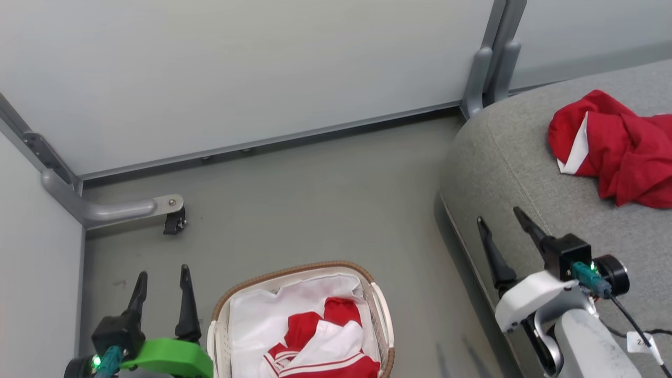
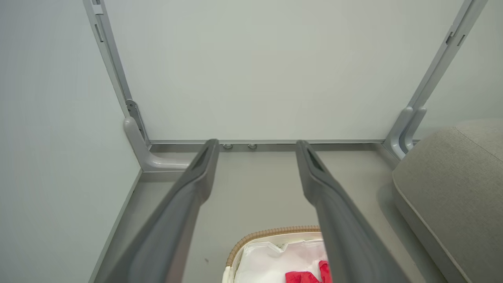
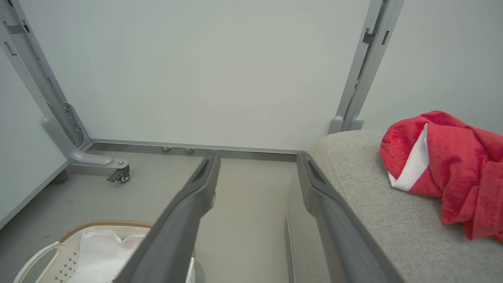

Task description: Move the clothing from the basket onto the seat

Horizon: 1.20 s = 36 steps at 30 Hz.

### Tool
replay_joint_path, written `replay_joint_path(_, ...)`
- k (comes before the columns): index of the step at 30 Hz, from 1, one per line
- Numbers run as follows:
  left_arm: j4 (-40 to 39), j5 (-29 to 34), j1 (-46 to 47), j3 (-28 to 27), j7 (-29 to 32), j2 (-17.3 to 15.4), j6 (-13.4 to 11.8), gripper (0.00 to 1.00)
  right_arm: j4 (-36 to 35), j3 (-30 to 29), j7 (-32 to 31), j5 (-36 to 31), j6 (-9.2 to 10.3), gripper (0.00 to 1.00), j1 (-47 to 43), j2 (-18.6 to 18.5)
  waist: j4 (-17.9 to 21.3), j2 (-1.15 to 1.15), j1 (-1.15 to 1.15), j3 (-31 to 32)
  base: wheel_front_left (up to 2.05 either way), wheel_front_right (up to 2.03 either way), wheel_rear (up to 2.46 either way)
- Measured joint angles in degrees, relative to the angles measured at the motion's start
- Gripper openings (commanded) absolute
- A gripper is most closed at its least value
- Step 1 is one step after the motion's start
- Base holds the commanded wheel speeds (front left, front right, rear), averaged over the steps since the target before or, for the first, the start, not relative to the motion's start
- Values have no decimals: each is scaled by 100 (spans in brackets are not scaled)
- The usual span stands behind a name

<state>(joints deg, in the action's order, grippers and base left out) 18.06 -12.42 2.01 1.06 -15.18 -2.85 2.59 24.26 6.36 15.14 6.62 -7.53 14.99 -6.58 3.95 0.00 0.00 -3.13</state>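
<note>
One red garment with a white panel (image 1: pixel 617 149) lies crumpled on the grey seat (image 1: pixel 504 152) at the right; the right wrist view has it (image 3: pixel 452 169) on the cushion (image 3: pixel 365 188) too. More red-and-white clothing (image 1: pixel 320 341) sits inside the white basket (image 1: pixel 220 320) with a brown woven rim, on the floor at bottom centre. My left gripper (image 1: pixel 163 275) stands open just left of the basket, empty. My right gripper (image 1: pixel 499 218) is open above the seat's left edge, well short of the garment, nothing between its fingers. The basket's rim (image 2: pixel 271 232) shows under the left fingers.
Pale partition walls close off the back and left, with grey posts (image 1: pixel 493 58) and a grey foot bearing a black caster (image 1: pixel 173 220). Bare grey floor (image 1: pixel 315 199) runs between the basket, the walls and the seat.
</note>
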Motion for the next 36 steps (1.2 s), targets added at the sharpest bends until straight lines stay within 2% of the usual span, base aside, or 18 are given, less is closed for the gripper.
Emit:
replay_joint_path(19,-25,-113,-281,-75,0,1,26,100,3,88,0,53,0,100,-293,97,-65,0,0,156,0,0,0)
replay_joint_path(29,324,-318,26,755,0,3,77,100,-212,132,0,126,0,100,-26,71,9,1,0,-192,0,0,0)
replay_joint_path(36,1272,-634,658,1430,0,5,104,100,-631,192,0,204,0,100,404,57,133,1,0,-706,0,0,0)
